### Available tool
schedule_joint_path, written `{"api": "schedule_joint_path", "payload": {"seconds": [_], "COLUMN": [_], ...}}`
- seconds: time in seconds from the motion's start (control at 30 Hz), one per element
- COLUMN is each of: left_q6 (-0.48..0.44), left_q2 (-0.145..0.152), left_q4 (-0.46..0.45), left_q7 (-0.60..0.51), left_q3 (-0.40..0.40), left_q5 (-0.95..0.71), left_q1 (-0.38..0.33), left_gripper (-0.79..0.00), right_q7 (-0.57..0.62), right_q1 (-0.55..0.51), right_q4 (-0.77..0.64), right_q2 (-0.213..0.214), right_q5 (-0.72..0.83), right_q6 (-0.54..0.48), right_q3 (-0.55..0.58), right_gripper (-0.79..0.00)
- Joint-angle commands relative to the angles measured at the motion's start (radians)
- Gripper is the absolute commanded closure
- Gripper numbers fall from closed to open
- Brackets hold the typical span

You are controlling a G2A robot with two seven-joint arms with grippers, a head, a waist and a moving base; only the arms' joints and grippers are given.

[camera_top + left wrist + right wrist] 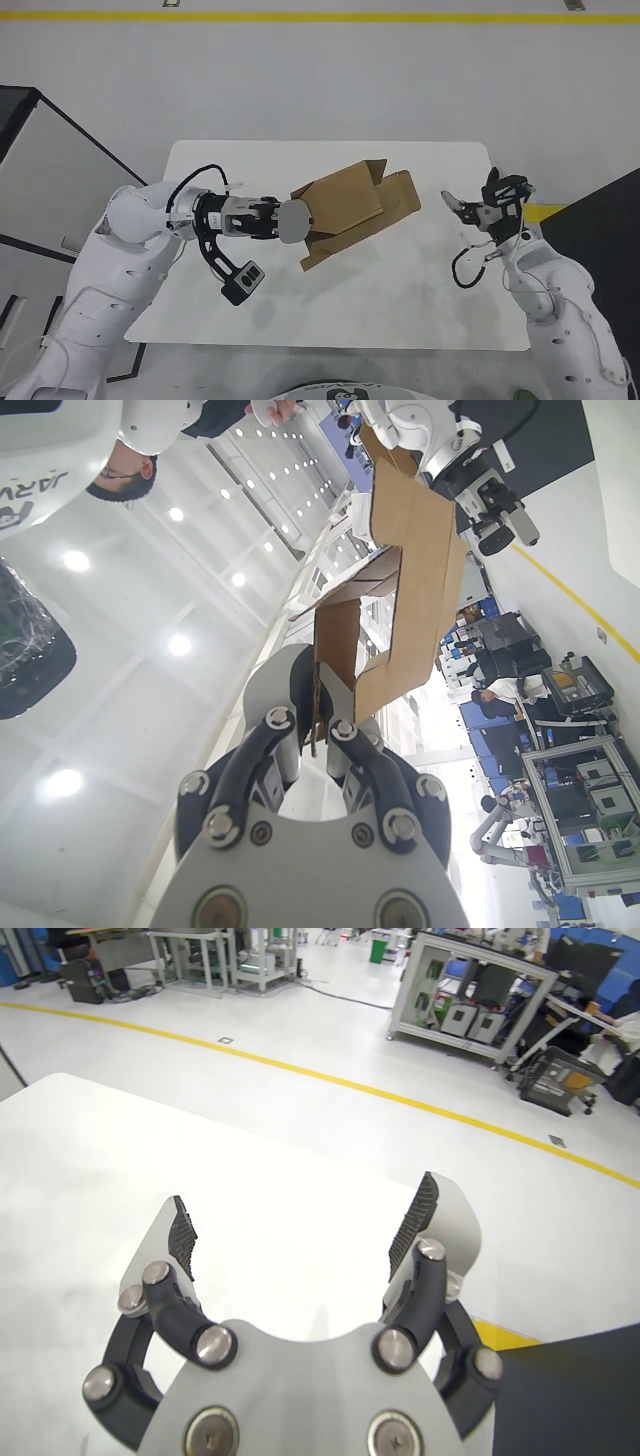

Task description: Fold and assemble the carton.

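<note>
From above, the left gripper (290, 220) clenches one end of the half-open carton (350, 205) over the middle of the white table (200, 290), held well above it, while the right gripper (458, 205) sits well apart near the table's edge. The left wrist view shows the fingers (267, 692) pinching a cardboard flap, with the carton standing between them and the right gripper. The right wrist view shows the right gripper spread wide above the tabletop, a yellow floor line (350, 1083) beyond.

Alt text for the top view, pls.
The left claw is shut on one end of a part-folded brown carton held over a white table. The right claw is open, apart from the carton, near the table's edge.
</note>
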Motion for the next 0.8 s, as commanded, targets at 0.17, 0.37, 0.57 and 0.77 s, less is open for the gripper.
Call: {"api": "schedule_joint_path", "payload": {"seconds": [0.17, 0.37, 0.57, 0.77], "left_q6": [0.0, -0.019, -0.05, -0.061], "left_q2": [0.0, 0.001, 0.008, 0.011], "left_q4": [0.0, -0.017, -0.005, 0.014], "left_q7": [0.0, -0.004, 0.031, 0.014], "left_q3": [0.0, 0.004, 0.004, 0.002], "left_q5": [0.0, 0.025, 0.106, 0.111], "left_q1": [0.0, 0.0, -0.016, -0.012], "left_gripper": [0.0, 0.0, 0.0, 0.0], "right_q7": [0.176, 0.192, 0.464, 0.655], "right_q1": [0.001, -0.002, 0.022, 0.044], "right_q4": [-0.026, -0.011, -0.029, -0.045], "right_q2": [0.008, 0.008, 0.033, 0.051], "right_q5": [0.194, 0.289, 0.524, 0.714], "right_q6": [-0.092, -0.12, -0.272, -0.246], "right_q3": [0.058, 0.052, 0.11, 0.138], "right_gripper": [-0.785, -0.785, -0.785, -0.785]}}
